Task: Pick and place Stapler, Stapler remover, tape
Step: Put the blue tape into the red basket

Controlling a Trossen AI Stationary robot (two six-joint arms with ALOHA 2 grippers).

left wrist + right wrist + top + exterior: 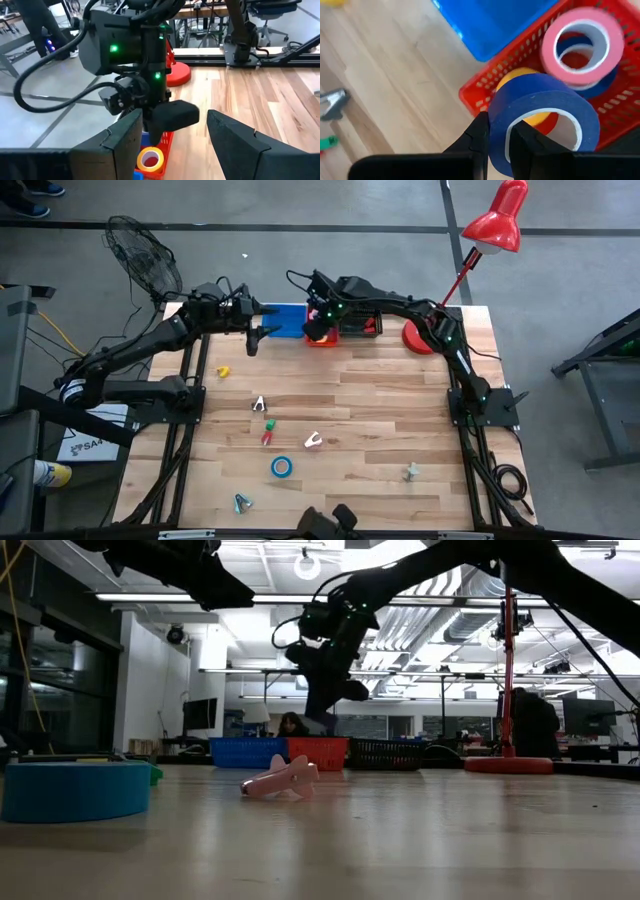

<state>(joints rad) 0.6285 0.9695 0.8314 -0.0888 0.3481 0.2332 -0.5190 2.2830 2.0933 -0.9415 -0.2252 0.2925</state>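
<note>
My right end effector (497,137) pinches the blue tape (540,115) right above the red basket (485,90); left end effector (172,135) is released.

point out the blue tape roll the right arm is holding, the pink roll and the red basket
blue tape roll (540,107): right wrist view, outer band.
pink tape roll (582,46): right wrist view, its upper rim.
red basket (485,95): right wrist view, near slotted wall.
</note>
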